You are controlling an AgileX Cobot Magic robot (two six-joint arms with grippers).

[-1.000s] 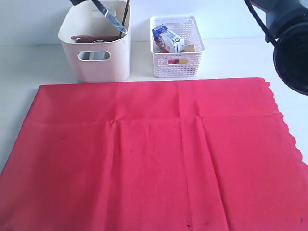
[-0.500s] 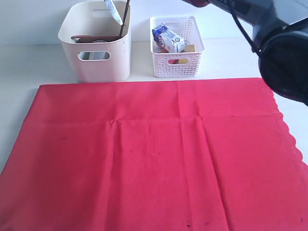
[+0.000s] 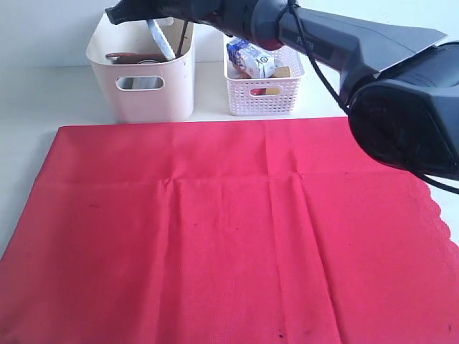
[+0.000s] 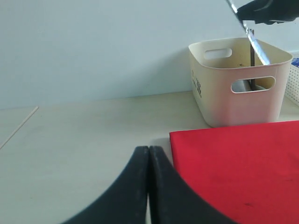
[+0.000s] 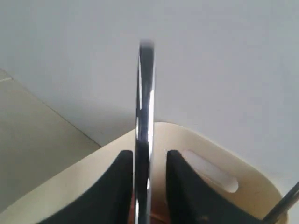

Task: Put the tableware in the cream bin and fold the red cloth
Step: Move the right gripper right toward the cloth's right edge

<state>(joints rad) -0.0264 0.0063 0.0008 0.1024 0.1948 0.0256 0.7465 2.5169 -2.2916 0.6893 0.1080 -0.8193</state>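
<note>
The red cloth [image 3: 229, 229] lies spread flat on the table, its scalloped edge on the right; one corner [image 4: 243, 168] shows in the left wrist view. Behind it stands the cream bin [image 3: 154, 97] [image 4: 219, 100] [image 5: 210, 154]. My right gripper [image 3: 118, 13] [image 5: 147, 154] reaches across over the bin. The silver table knife [image 3: 161, 39] [image 4: 256, 44] [image 5: 145, 93] slants down into the bin between its fingers, against one finger and with a gap to the other. Dark chopsticks [image 3: 185, 29] and brown wooden ware [image 3: 136, 57] are inside. My left gripper [image 4: 149, 148] is shut and empty, held well above the table.
A smaller white lattice basket [image 3: 262, 97] with a blue-silver milk carton [image 3: 249, 59] stands right of the bin. The right arm [image 3: 358, 43] spans the back of the table above both containers. Bare pale tabletop [image 4: 93, 130] lies left of the cloth.
The right arm has swung in from the right across the back, and the knife has come down from above the rim into the cream bin. The cloth has not moved.
</note>
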